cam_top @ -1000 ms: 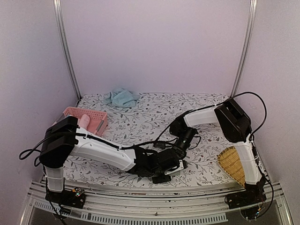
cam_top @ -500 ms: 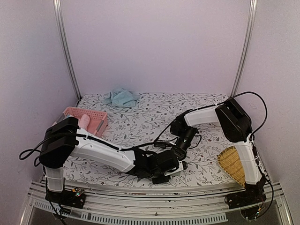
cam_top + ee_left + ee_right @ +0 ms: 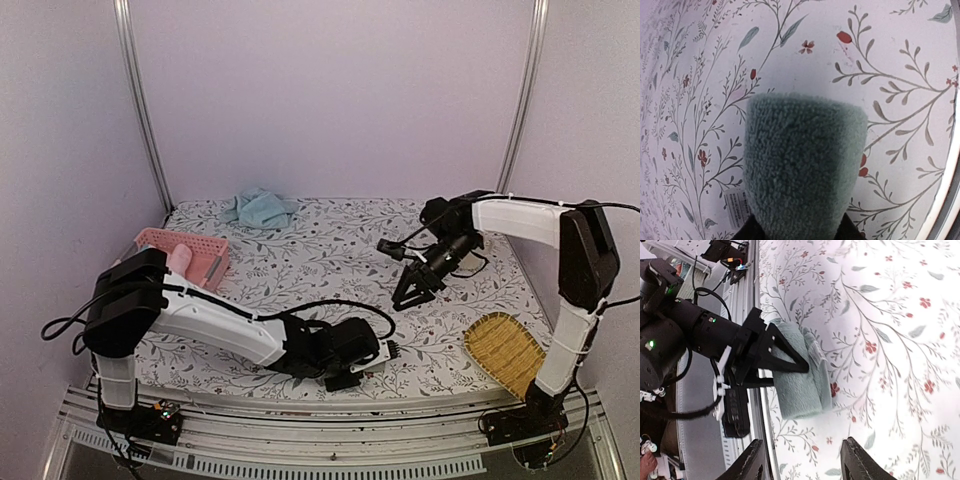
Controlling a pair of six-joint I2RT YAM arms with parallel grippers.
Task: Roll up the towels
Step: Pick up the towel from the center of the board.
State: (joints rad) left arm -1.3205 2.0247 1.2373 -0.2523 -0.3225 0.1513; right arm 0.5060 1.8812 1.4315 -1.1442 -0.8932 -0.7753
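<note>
A rolled grey-green towel [image 3: 805,165] lies on the floral table near the front edge, with a white label [image 3: 735,202] at its side. My left gripper [image 3: 800,231] is shut on the roll, one finger on each side; it also shows in the right wrist view [image 3: 771,356] clamping the roll [image 3: 802,377]. In the top view the left gripper [image 3: 348,347] sits low at front centre and hides the roll. My right gripper [image 3: 411,296] is open and empty, held above mid-table to the right of the roll; its fingers [image 3: 756,460] frame bare cloth. A crumpled blue towel [image 3: 260,207] lies at the back.
A pink basket [image 3: 200,247] with a pink rolled towel [image 3: 180,261] stands at the left. A woven wicker tray [image 3: 503,352] lies at the front right. The table's front rail [image 3: 754,315] runs right beside the roll. Cables trail from both arms.
My right arm has pulled away from the roll, up and back to the right, and now hangs over mid-table. My left gripper has stayed on the roll.
</note>
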